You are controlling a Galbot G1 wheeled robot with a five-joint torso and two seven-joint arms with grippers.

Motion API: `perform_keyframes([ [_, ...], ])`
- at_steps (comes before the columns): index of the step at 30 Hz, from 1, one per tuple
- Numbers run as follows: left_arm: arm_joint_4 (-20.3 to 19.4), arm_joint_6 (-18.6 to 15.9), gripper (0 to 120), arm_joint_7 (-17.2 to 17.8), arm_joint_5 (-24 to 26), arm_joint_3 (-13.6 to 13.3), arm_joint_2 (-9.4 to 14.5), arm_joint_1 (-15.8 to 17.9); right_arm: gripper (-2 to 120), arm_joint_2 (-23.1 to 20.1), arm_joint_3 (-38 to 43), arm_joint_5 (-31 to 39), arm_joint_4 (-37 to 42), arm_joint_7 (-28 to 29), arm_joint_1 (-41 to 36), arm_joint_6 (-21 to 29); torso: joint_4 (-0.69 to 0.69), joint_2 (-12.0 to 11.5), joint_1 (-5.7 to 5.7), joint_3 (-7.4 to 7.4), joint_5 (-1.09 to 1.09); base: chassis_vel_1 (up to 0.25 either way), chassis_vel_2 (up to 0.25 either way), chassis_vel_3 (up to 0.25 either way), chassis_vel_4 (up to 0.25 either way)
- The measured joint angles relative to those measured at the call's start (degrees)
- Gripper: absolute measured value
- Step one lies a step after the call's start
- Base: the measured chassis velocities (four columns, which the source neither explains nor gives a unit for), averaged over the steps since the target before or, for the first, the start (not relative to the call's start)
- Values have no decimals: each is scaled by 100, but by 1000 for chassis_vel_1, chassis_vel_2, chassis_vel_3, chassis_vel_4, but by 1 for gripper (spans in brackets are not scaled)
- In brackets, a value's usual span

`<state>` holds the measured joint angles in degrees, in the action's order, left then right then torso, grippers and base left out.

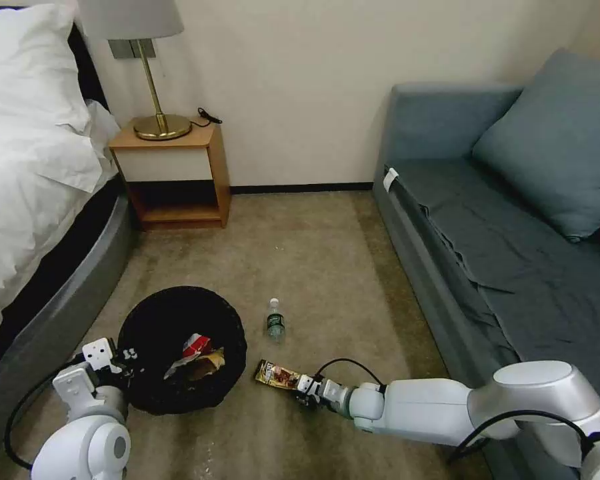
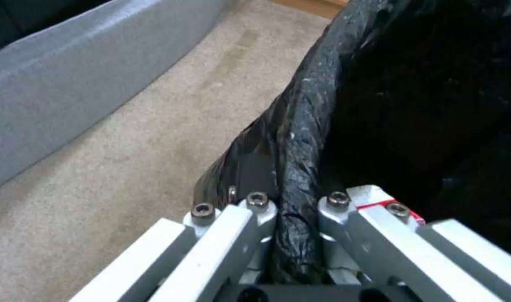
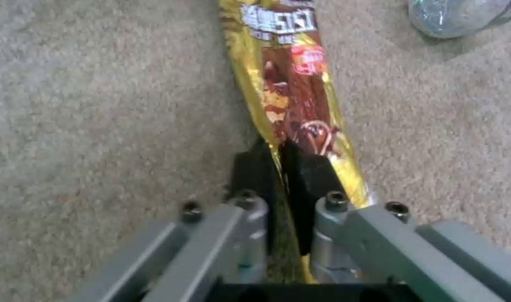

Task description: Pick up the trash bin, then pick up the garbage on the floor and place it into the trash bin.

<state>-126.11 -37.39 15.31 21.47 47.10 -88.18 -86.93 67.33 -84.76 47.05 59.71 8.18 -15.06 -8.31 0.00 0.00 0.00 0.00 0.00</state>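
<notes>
Your right gripper (image 3: 283, 167) is low on the carpet (image 1: 327, 253), its black pads clamped on the near end of the wrapper (image 3: 291, 84), the gold-and-brown candy sleeve lying just right of the bin (image 1: 180, 347). The rest of the wrapper runs flat along the floor away from the fingers. Your left gripper (image 2: 297, 201) is pinched on the bin's rim, with the black liner (image 2: 300, 138) bunched between its fingers; the bin sits at the lower left of the head view, beside the bed (image 1: 40, 220). It already holds a red-white packet (image 1: 195, 347) and a brown paper piece (image 1: 210, 363). The bottle (image 1: 275, 321) lies on the carpet past the wrapper, just beside it and apart from both grippers.

To do this step well, by my judgement: keep the right pads closed and lift straight up before you swing left, since a thin foil held by one end will droop and may drag on the pile or catch the rim. Carry it high enough that the hanging tail clears the rim, and open only when the whole length is over the bin's mouth. Hold the left grip steady so the bin does not tilt.
</notes>
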Motion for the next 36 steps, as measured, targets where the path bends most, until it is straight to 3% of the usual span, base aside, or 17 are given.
perform_keyframes([
  [3,0,7,3,0,-8,-6,-7,-5,0,-1,1,-4,-1,0,0,-5,0,0,0,0,0,0,0,0,0],
  [15,41,24,3,-2,-18,-7,-22,-14,0,-210,187,-38,268,80,51,-56,0,0,0,0,1,0,0,0,0],
  [26,15,26,3,12,-10,-3,-27,33,0,-1077,823,-242,920,212,205,-81,-1,0,0,0,0,0,0,0,0],
  [36,78,10,3,40,-86,-55,-30,52,0,-1917,1957,-500,2109,345,14,-65,0,-1,0,0,1,0,0,0,0],
])
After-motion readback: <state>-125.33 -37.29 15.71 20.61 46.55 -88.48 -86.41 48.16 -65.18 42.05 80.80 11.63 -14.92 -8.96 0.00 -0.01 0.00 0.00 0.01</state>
